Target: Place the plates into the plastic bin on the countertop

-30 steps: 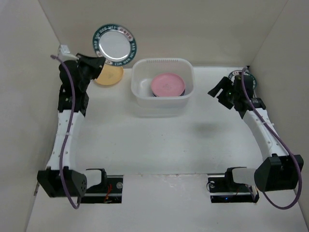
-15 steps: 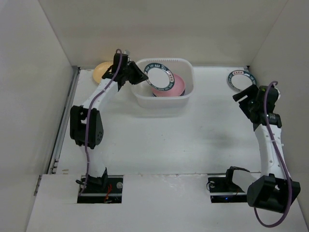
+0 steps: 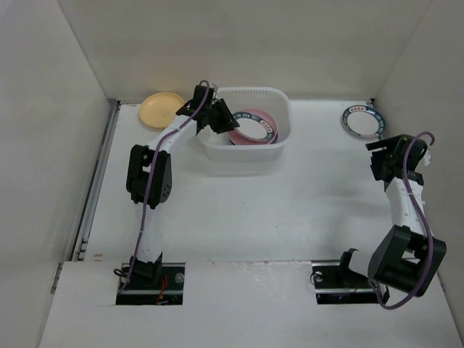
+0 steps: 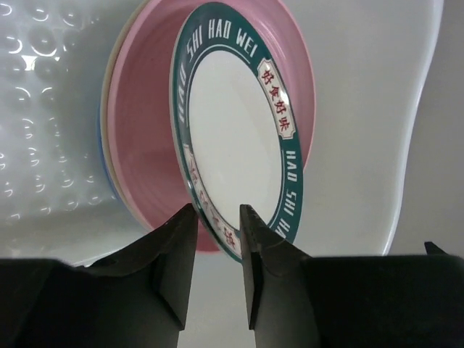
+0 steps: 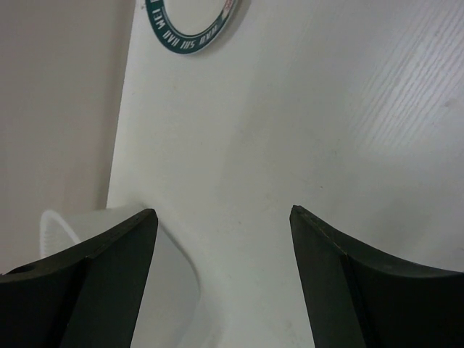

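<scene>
White plate (image 4: pixel 235 138), teal lettered rim, leaning on pink plate (image 4: pixel 145 130) in bin (image 3: pixel 246 156), left gripper (image 4: pixel 218 217) jaws slightly apart, right gripper (image 5: pixel 221 225) jaws wide apart.

White bench (image 3: pixel 239 210) under me, flat and plain, evenly lit. Far wall (image 3: pixel 254 43) is bare and cream. Left wall (image 3: pixel 43 145) and right wall (image 3: pixel 435 72) box me in. A grey strip (image 3: pixel 98 181) runs along the bench's left edge.

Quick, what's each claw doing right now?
Left gripper: jaws at the white round plate with teal rim; gripping or not, cannot tell.
Right gripper: open, empty.
</scene>
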{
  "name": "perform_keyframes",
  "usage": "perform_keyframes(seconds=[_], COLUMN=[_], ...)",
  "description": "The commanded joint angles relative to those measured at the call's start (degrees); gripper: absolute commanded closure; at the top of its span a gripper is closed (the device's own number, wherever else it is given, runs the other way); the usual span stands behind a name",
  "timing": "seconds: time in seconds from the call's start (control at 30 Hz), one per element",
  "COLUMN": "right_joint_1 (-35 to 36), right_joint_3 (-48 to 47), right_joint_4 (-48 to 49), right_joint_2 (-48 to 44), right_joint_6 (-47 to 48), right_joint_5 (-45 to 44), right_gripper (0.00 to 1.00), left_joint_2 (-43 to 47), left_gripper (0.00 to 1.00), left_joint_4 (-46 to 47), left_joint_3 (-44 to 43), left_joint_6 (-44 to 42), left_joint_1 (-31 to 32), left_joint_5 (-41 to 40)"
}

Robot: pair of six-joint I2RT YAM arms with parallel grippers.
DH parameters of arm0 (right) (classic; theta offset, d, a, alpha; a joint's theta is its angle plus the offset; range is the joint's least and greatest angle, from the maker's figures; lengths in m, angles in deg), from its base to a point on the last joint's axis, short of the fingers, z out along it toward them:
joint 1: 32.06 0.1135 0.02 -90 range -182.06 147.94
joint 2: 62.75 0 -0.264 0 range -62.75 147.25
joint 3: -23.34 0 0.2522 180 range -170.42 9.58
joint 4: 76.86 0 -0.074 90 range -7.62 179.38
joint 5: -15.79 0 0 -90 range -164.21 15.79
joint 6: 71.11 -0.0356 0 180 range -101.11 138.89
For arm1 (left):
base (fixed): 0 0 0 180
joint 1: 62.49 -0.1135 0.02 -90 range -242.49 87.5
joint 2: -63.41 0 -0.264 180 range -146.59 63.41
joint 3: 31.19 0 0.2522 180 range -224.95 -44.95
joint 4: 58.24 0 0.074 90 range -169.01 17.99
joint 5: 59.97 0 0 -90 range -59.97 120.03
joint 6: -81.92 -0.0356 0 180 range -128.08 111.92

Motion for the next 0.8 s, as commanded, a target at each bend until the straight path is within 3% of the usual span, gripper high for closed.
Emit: perform_keyframes(seconds=[0.0,0.03,0.17,0.23,0.5,0.77], right_joint_1=[-1.4,-1.7,-2.4,-2.5,-2.1,-1.1], right_joint_3=[0.9,0.7,-1.6,-3.0,-14.4,-25.4], right_joint_4=[11.2,12.8,17.4,19.3,21.5,19.2], right_joint_2=[5.2,7.4,15.8,19.6,34.3,46.0], right_joint_6=[-7.7,-9.1,-13.6,-15.6,-21.5,-26.4], right_joint_5=[2.5,3.1,4.5,4.5,4.7,5.5], right_gripper=[0.21,0.21,0.22,0.22,0.24,0.26], left_joint_2=[0.4,0.8,4.5,6.8,23.4,39.3], left_gripper=[0.67,0.60,0.10,0.00,0.00,0.00], left_joint_4=[-1.4,-1.8,-3.1,-3.7,-3.3,-3.7], left_joint_3=[-2.9,-2.9,-3.5,-3.6,2.9,13.9], left_joint_6=[-2.8,-3.4,-5.6,-6.0,-6.1,-5.1], left_joint_1=[-0.6,-0.6,-0.2,-0.2,-3.3,-11.8], left_joint_5=[-0.7,-1.3,-3.7,-4.5,-7.6,-8.6])
